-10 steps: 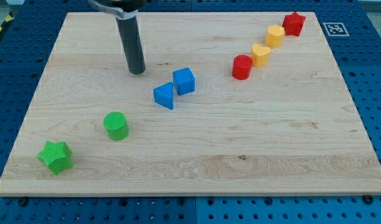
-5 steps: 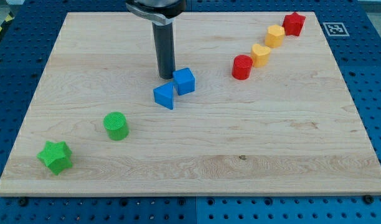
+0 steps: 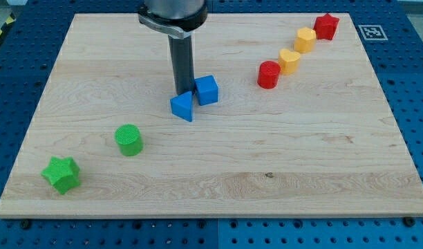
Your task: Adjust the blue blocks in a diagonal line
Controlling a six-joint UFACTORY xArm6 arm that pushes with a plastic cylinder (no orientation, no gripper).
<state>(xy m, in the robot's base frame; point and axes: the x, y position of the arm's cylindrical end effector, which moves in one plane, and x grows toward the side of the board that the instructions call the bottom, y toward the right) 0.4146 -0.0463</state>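
Tool: my tip (image 3: 183, 92) is a bare rod; nothing is held or gripped, only pushing is possible.
Tip place: it is set just above the blue triangular block (image 3: 183, 106), touching or almost, and just left of the blue cube (image 3: 207, 90).
Blue blocks: both are placed near the board's middle, close together.
Done: a rising slant towards the view's right is already formed.
Left: the cube still needs pushing further right, away from the triangular block.

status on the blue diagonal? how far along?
Partly there: the blue cube and blue wedge already sit close together, slanting from the view's upper right to lower left. In hand: my tip is at the cube's left edge, just above the wedge. Left: pushing the cube further right, away from the wedge.
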